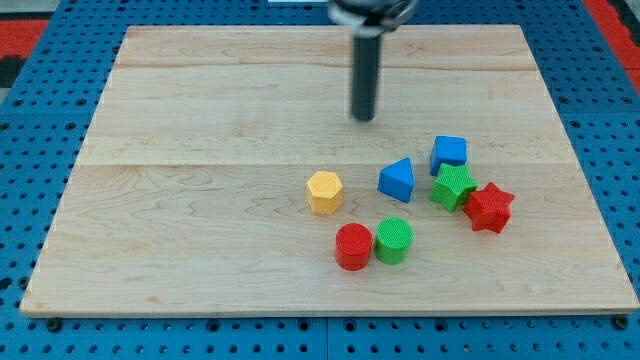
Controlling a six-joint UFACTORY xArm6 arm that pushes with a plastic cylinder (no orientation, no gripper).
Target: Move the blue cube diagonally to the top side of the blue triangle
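The blue cube (449, 153) sits right of the board's middle, just up and right of the blue triangle (397, 180). They stand close but apart. My tip (363, 117) is on the board above both, up and left of the triangle and well left of the cube. It touches no block.
A green star (452, 187) sits directly below the blue cube, with a red star (489, 208) at its right. A yellow hexagon (324, 191) lies left of the triangle. A red cylinder (353, 246) and green cylinder (393, 241) stand below. The wooden board (200, 200) is edged by blue pegboard.
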